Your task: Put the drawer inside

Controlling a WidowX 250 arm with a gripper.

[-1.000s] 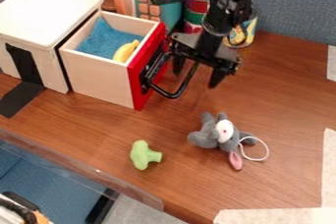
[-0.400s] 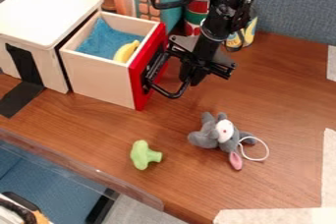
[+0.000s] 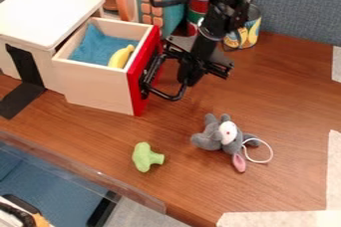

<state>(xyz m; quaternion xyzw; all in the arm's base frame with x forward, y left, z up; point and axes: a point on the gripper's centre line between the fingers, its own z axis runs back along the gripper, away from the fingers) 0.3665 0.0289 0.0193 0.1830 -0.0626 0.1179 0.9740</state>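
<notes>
I have my tool (image 3: 188, 80) pinched narrow, and it looks to be holding the outer bar of the black handle (image 3: 162, 95). That is a good spot to hold, because from there I can push the drawer (image 3: 100, 90) and turn it too. The drawer sits on the table (image 3: 273, 96), out in front of the white box (image 3: 47, 14), with its red front (image 3: 141, 74) facing away from the box. Its back end is right by the box, but its near corner pokes out past the box's near corner. So I think it is not lined up with the hole, and I should turn and slide it straight before I push it in. If I just shove, it could bump the box's edge and get stuck. A yellow banana (image 3: 120, 57) lies on the blue cloth (image 3: 96, 47) in the drawer, so I would go slowly to keep it from rolling. The green broccoli (image 3: 144, 157) and the gray mouse toy (image 3: 227, 132) lie nearer to me, out of the way, so I can leave them alone.
</notes>
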